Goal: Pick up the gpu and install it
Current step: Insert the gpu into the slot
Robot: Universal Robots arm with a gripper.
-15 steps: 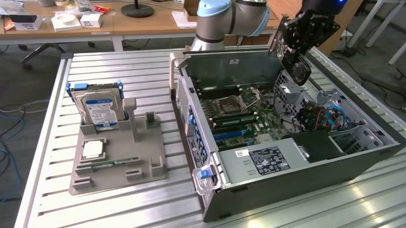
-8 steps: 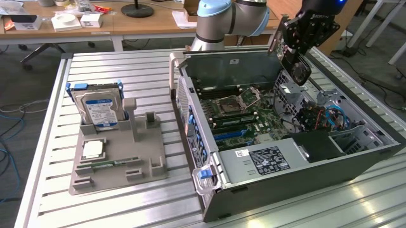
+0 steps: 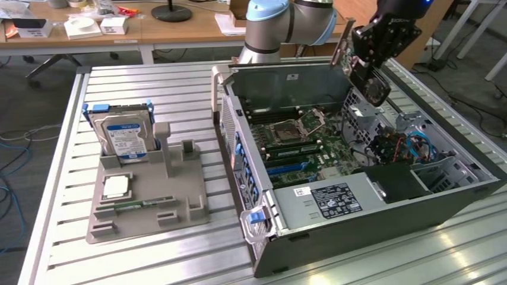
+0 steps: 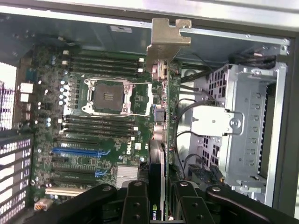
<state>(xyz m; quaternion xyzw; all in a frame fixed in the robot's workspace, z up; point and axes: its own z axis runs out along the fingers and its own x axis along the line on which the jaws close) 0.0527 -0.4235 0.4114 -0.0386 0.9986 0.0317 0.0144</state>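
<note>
Gpu [image 4: 158, 158] clamped edge-on in end effector [image 4: 161, 201], above case [image 3: 380, 231]; best kept upright, bracket [image 4: 170, 37] squared to rear wall, edge lined over blue slot [image 4: 79, 151].

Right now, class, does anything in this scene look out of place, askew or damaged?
Nothing looks damaged or spilled. Only the gpu is out of place: clamped edge-on in the gripper above the motherboard in the open computer case, not seated in any slot.

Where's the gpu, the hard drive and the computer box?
gpu [image 4: 168, 37]: wrist view, pale metal bracket.
hard drive [image 3: 127, 140]: exterior view, blue label.
computer case [image 3: 396, 228]: exterior view, dark side wall.
</note>
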